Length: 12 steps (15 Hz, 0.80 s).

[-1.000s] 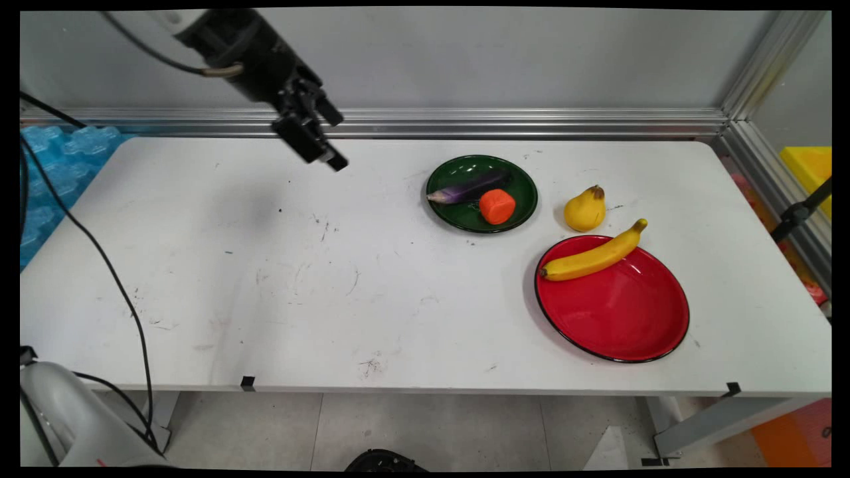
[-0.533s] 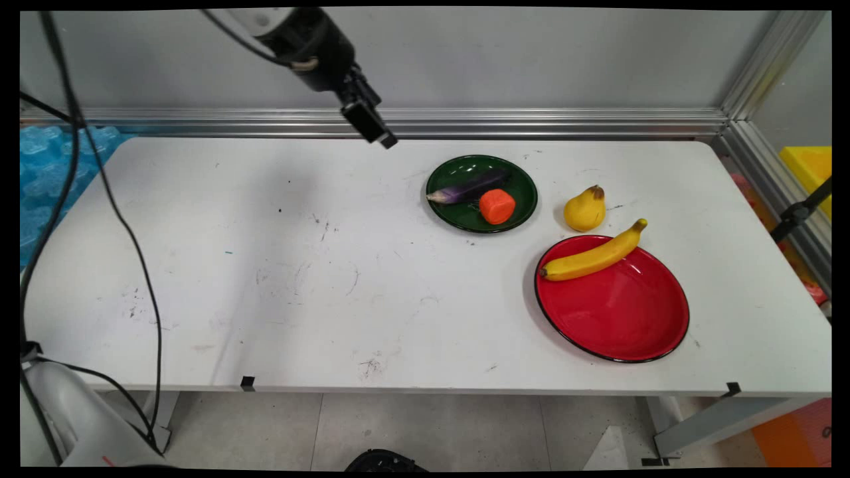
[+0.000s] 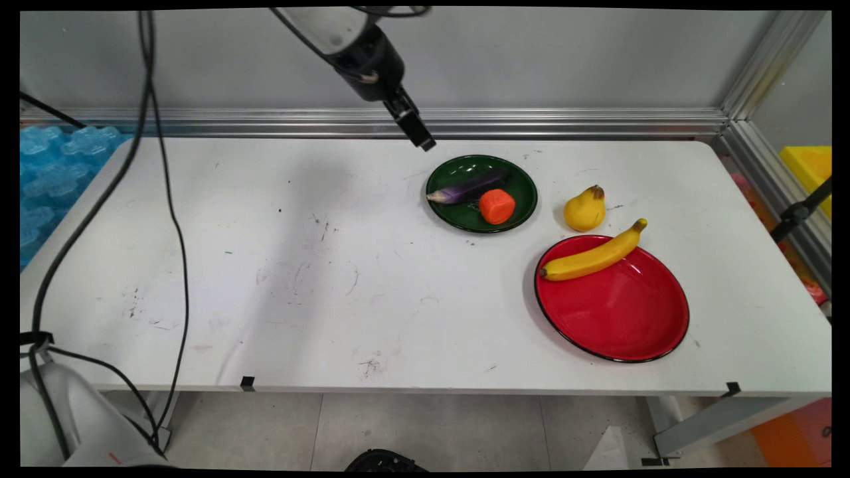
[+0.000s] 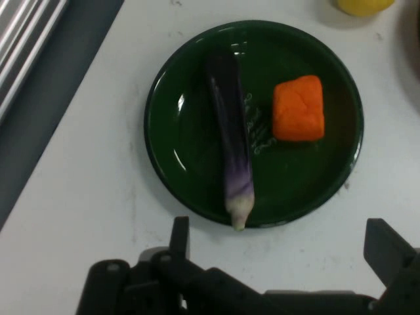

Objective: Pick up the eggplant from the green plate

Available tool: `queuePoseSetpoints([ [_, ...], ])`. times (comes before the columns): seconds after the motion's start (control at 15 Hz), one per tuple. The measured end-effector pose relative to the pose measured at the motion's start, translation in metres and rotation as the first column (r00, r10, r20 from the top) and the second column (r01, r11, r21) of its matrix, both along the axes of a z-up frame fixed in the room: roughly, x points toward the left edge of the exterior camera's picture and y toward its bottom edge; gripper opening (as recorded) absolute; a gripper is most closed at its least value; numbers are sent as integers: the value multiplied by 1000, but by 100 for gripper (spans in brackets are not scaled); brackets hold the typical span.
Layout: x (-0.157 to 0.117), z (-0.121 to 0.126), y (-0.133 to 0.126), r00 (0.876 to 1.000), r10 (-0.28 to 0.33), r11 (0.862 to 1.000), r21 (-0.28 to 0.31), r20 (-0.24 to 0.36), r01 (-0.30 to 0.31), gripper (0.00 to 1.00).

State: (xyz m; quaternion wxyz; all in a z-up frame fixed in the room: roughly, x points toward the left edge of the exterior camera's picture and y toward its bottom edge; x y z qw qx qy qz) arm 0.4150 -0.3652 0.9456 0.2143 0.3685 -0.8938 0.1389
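Sitting on the white counter (image 3: 265, 219) near its right edge are a red plate (image 3: 617, 312) with a banana (image 3: 591, 255) and a pear (image 3: 584, 210). The green plate (image 4: 190, 111) by the far edge holds an eggplant (image 4: 231, 141) and an orange block (image 4: 298, 108). The fingers (image 4: 178, 237) are spread wide and empty, above the counter just beside the green plate.

Two plates: green (image 3: 524, 199), red (image 3: 617, 312). One eggplant (image 3: 468, 188), carrot chunk (image 3: 497, 206), pear (image 3: 585, 209), banana (image 3: 593, 254).

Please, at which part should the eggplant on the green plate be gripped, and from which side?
Probably at the middle of the eggplant, from above, fingers closing across its narrow width. It lies flat and long on the green plate, and the orange block lies apart from it, leaving room there. The open end effector hovers near its pale tip.
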Motion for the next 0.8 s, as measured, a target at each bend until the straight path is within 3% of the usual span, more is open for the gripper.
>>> queuePoseSetpoints([
  [0.8, -56, -82, -61, 994, 86, 996, 25, 63, -88, 100],
])
